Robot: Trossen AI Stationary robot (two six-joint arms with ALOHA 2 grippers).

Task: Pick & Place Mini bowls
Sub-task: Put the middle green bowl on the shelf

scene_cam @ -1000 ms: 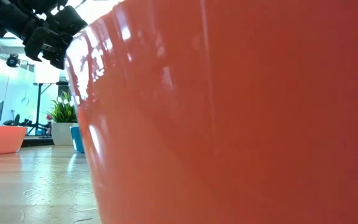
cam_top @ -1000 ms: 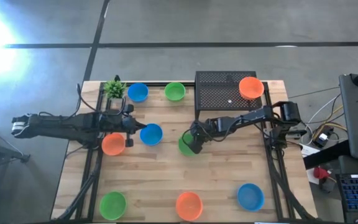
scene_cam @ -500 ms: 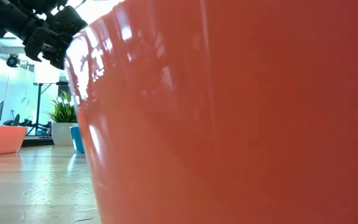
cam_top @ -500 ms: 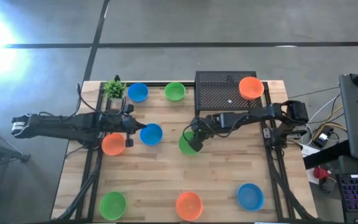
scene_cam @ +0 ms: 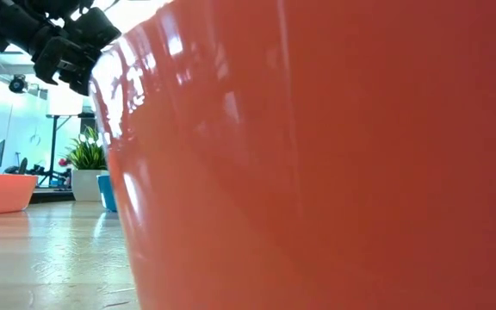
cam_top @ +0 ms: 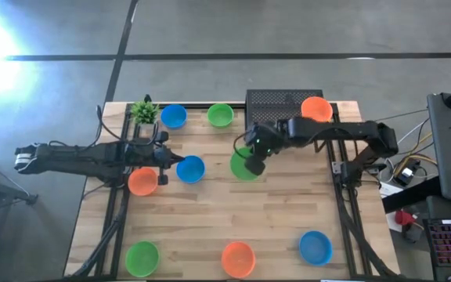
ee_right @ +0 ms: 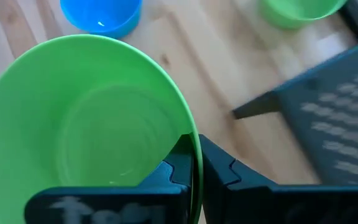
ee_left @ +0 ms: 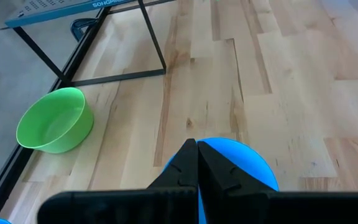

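My right gripper [cam_top: 254, 161] is shut on a green mini bowl [cam_top: 244, 167], just off the near left corner of the black mesh tray [cam_top: 279, 117]. An orange-red bowl [cam_top: 315, 110] sits in that tray. My left gripper [cam_top: 171, 162] is shut and stands at the left rim of a blue bowl [cam_top: 191, 169] that rests on the table. In the left wrist view its shut fingers [ee_left: 197, 163] show in front of that blue bowl [ee_left: 244, 165]. An orange-red bowl [cam_top: 142, 182] lies just nearer than the left gripper. My right gripper pinches the green bowl's rim [ee_right: 193, 144], one finger inside the bowl and one outside. The fingers come from the table's right, slanting down. The bowl is lifted clear of the table, its opening facing up. My left gripper: whether it touches the blue bowl, I cannot tell.
A blue bowl [cam_top: 173, 117], a green bowl [cam_top: 220, 115] and a small plant [cam_top: 143, 111] stand along the far edge. Green [cam_top: 142, 257], orange-red [cam_top: 238, 259] and blue [cam_top: 315, 247] bowls stand along the near edge. That orange-red bowl's wall [scene_cam: 334, 172] fills most of the low view.
My right gripper has carried the green bowl toward the far edge and slightly to the right, toward the mesh tray, and the arm has swung with it. The gripper has closed on the rim.
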